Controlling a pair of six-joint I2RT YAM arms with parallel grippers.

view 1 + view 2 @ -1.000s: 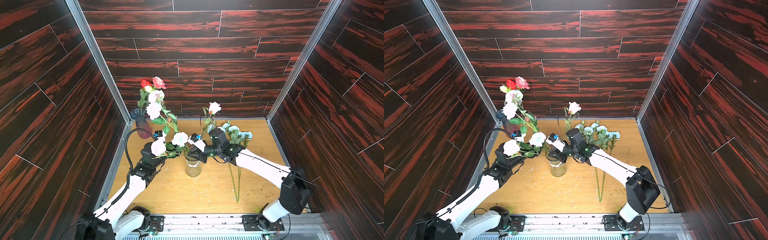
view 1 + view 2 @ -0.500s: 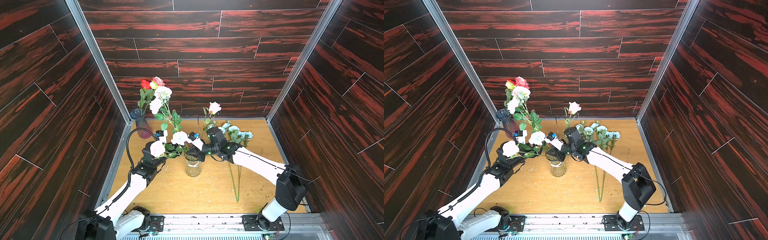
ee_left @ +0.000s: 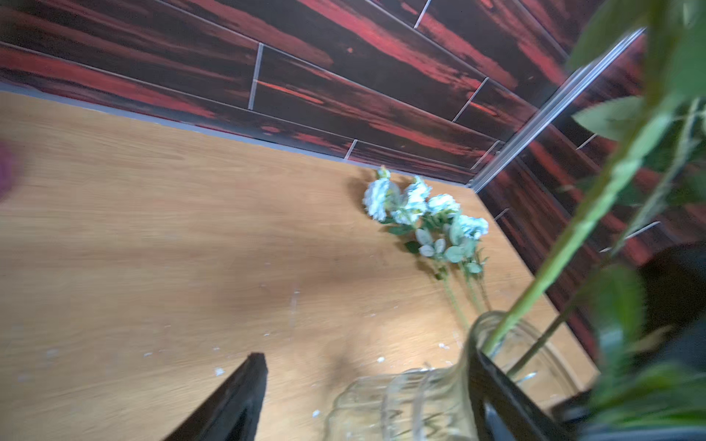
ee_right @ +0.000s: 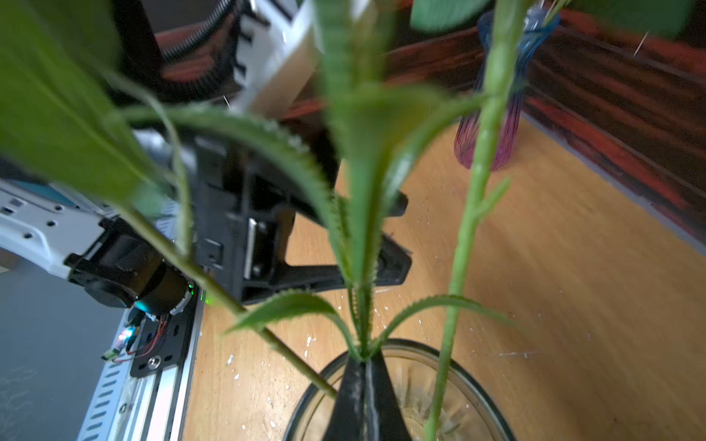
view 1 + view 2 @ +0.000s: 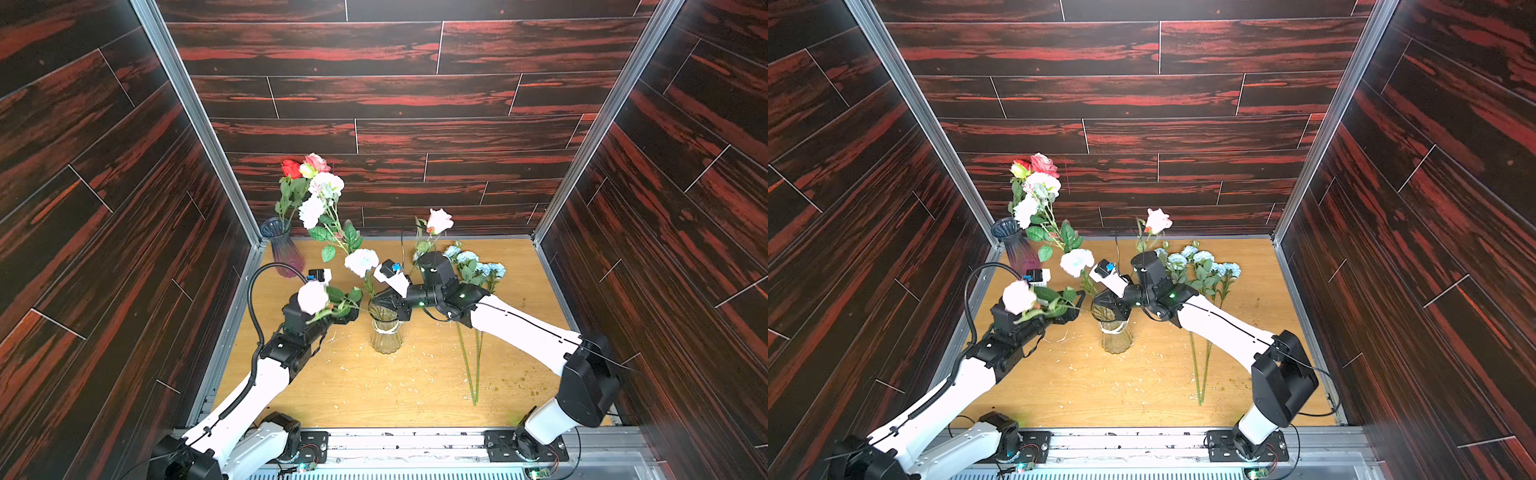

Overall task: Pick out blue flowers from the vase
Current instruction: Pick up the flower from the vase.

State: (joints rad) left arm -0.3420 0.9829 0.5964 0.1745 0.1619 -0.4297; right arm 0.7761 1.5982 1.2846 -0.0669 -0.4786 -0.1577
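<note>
Pinching shut at the mouth of the clear glass vase (image 5: 386, 332), the right hand (image 4: 363, 361) presses its two dark fingers together on a leafy green stem (image 4: 363, 305), with no gap between them in the right wrist view. Two more stems rise from the vase on either side of that grip. In both top views a pale bloom (image 5: 361, 262) stands just above this hand. Which bloom the gripped stem carries cannot be told.

The left hand (image 5: 347, 316) sits just beside the vase, opposite the right hand, with its jaws spread wide and nothing between them. In the left wrist view one of its fingers (image 3: 493, 385) crosses the glass, either touching it or only in front of it. The other finger is over the bare table (image 5: 374, 395).

The blue flowers (image 5: 478, 270) are in two places. Some sprays lie flat on the table just behind the right hand's arm, their stems passing under it. Other pale blooms are above both hands, and one (image 5: 311, 297) hangs over the left wrist. A cream-pink rose (image 5: 438, 220) rises behind the right hand. Well beyond the left hand, a purple vase (image 5: 284, 249) holds red and pink roses (image 5: 305, 166).
</note>
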